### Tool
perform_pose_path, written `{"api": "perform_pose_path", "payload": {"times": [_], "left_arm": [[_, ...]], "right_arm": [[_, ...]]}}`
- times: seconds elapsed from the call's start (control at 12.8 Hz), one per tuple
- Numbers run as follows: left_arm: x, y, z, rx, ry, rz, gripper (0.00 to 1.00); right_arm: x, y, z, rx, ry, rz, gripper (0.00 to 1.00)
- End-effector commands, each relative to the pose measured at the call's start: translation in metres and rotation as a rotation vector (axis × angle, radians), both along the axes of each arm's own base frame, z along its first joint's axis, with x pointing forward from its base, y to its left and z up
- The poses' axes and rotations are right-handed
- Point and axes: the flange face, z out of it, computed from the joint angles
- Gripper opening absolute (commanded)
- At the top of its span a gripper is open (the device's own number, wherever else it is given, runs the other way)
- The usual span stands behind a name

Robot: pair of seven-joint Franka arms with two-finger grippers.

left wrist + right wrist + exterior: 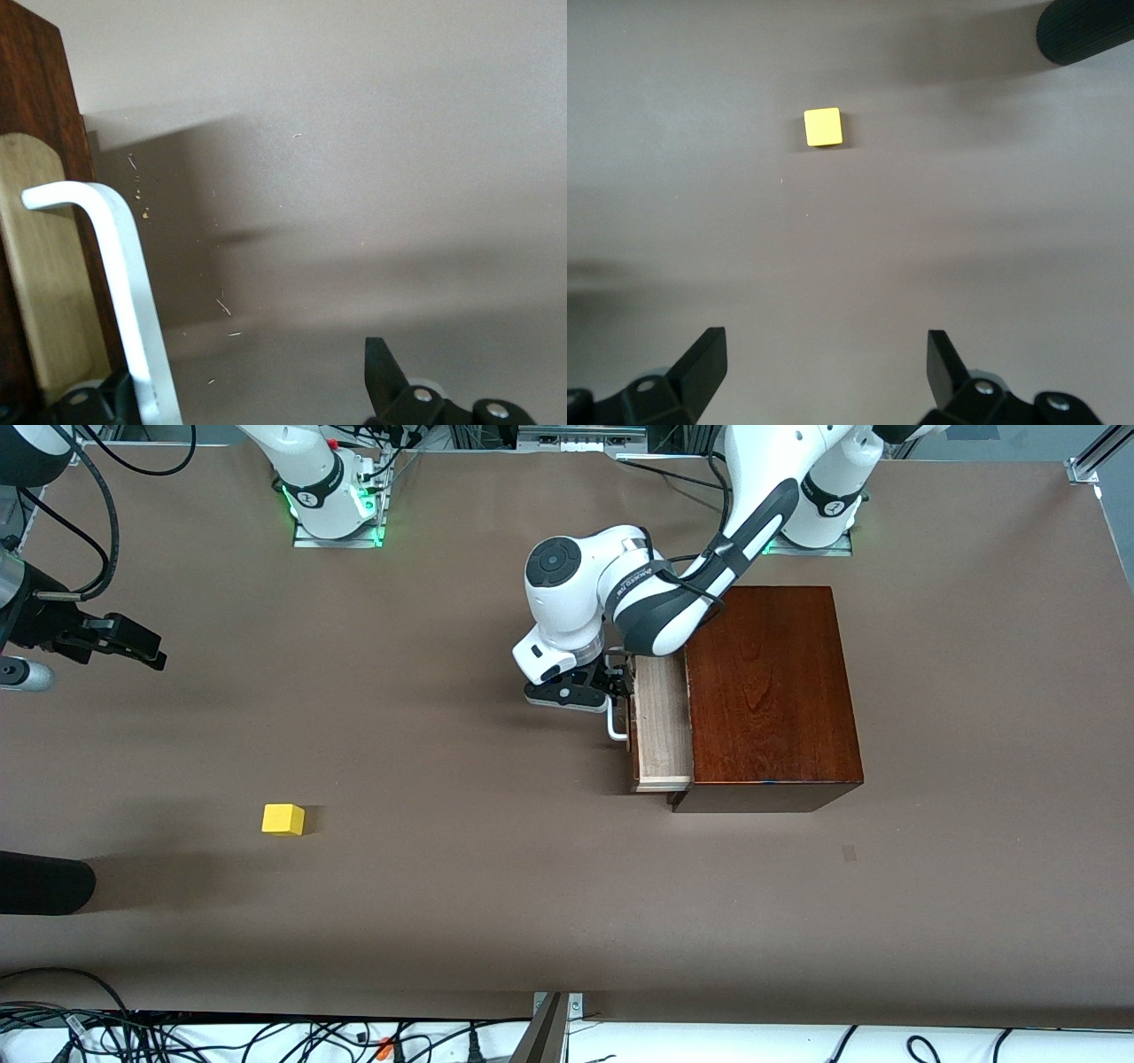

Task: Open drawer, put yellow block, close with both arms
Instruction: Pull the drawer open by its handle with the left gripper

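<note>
While the left gripper [617,682] is standing open at the handle [124,292], slipping risks leaving the drawer [663,722] half-open; the right gripper [824,372] is hovering open and empty over the table.

**Hidden and Cut Off**

The left gripper [617,682] sits under its own wrist at the handle [616,726], but the left wrist view shows it open. The drawer [662,726] interior is partly covered by the arm. The right gripper [133,646] arm runs off frame.

Even, bright overhead light, soft diffuse shadows on the brown table [496,886], a short shadow beside the yellow block [283,819], mild sheen on the wooden box [771,682] top, green glow at both arm bases, left wrist view slightly soft up close
</note>
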Motion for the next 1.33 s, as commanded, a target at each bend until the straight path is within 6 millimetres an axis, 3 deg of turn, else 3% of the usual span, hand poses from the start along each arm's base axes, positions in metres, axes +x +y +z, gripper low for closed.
{"api": "perform_pose_path", "payload": {"times": [0.0, 0.47, 0.63, 0.86, 1.02, 1.17, 1.25], "left_arm": [[0.002, -0.012, 0.000, -0.030, 0.014, 0.016, 1.00], [-0.005, -0.015, 0.011, -0.013, 0.010, -0.007, 1.00], [-0.002, -0.015, 0.029, 0.028, 0.019, 0.006, 1.00], [-0.005, -0.013, 0.048, 0.106, 0.044, 0.018, 1.00], [0.001, -0.003, 0.079, 0.128, 0.037, 0.039, 1.00], [0.011, 0.016, 0.111, 0.153, 0.053, 0.027, 1.00], [0.020, 0.032, 0.130, 0.140, 0.082, 0.022, 1.00]], "right_arm": [[0.003, -0.004, 0.003, 0.010, -0.011, -0.005, 1.00], [0.003, -0.005, 0.002, 0.000, -0.009, -0.004, 1.00], [0.004, -0.005, 0.003, 0.001, -0.018, -0.005, 1.00], [0.025, 0.009, -0.017, 0.000, -0.054, 0.056, 1.00], [0.042, 0.014, -0.032, 0.004, -0.066, 0.123, 1.00], [0.069, 0.032, -0.042, 0.003, -0.054, 0.151, 1.00], [0.077, 0.038, -0.061, 0.005, -0.022, 0.157, 1.00]]}}
